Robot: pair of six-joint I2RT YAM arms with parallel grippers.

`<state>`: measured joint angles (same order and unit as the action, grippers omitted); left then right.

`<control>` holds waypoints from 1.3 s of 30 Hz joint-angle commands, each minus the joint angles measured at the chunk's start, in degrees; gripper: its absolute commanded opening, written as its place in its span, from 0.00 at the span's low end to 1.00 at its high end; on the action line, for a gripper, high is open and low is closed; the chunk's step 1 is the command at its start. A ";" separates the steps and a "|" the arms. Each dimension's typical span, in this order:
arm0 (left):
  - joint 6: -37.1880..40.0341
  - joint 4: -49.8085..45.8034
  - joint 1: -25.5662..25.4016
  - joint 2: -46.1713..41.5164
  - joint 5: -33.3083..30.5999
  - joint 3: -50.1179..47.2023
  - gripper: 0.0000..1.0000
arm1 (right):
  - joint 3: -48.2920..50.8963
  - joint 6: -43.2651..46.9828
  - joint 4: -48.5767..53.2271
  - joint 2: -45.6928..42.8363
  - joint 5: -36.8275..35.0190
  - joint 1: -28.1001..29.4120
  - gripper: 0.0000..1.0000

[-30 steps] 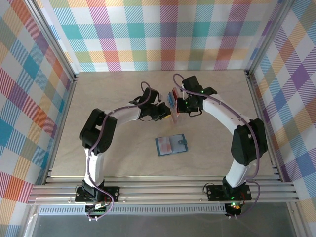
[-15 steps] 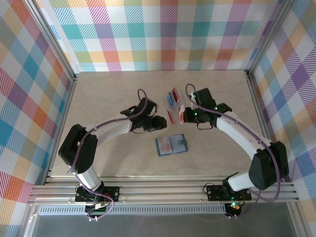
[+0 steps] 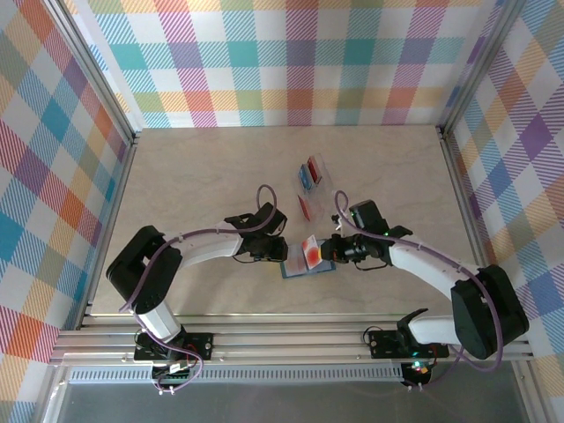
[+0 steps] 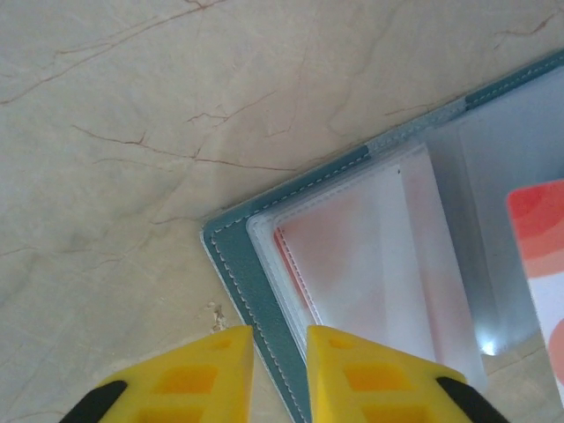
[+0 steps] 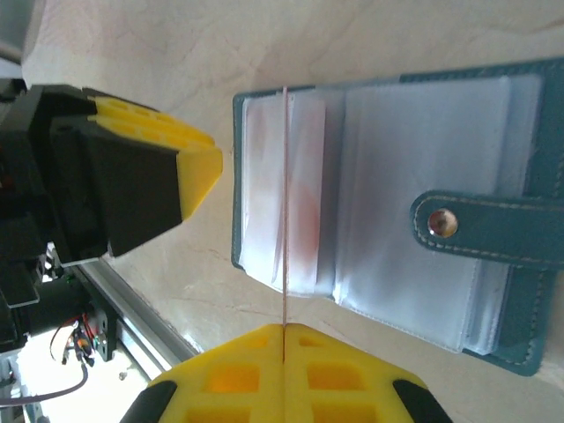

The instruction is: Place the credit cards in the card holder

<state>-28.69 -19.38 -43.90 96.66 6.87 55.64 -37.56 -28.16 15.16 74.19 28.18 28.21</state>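
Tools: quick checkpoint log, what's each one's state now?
Left tool: narrow gap at the card holder edge; state cannot be told.
Right tool: closed on a red credit card.

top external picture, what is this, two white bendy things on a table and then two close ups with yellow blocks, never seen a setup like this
Those are two robot arms bolted to the near edge of a table. The overhead picture comes from a fixed camera above and behind them. The two close-ups come from small cameras on the wrists, and the yellow blocks are each arm's own fingers. On the table lies an open teal card holder with clear pockets. The right gripper is shut on a red card, held on edge over the holder's pockets. The left gripper sits at the holder's edge with its jaws barely apart. I cannot tell whether it pinches the holder. Farther back, a clear case holds more cards, red and blue.
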 commanded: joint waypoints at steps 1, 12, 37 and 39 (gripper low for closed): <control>1.49 -0.10 -0.75 2.55 0.38 0.43 0.18 | 1.15 -1.13 -4.72 0.56 3.13 0.45 0.00; 1.36 -2.14 -0.76 5.76 -1.04 1.86 0.10 | 0.25 0.02 -3.04 6.05 1.90 0.45 0.00; 0.47 -2.29 -1.97 9.02 1.21 3.30 0.07 | -0.60 -2.62 -6.18 11.83 -0.47 0.70 0.00; 0.17 -2.32 -2.33 9.23 1.29 3.43 0.07 | -0.55 -3.49 -6.50 11.66 -1.78 1.03 0.00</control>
<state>-28.25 -21.39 -44.29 102.28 7.18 59.22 -37.01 -29.98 9.52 85.45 28.49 28.60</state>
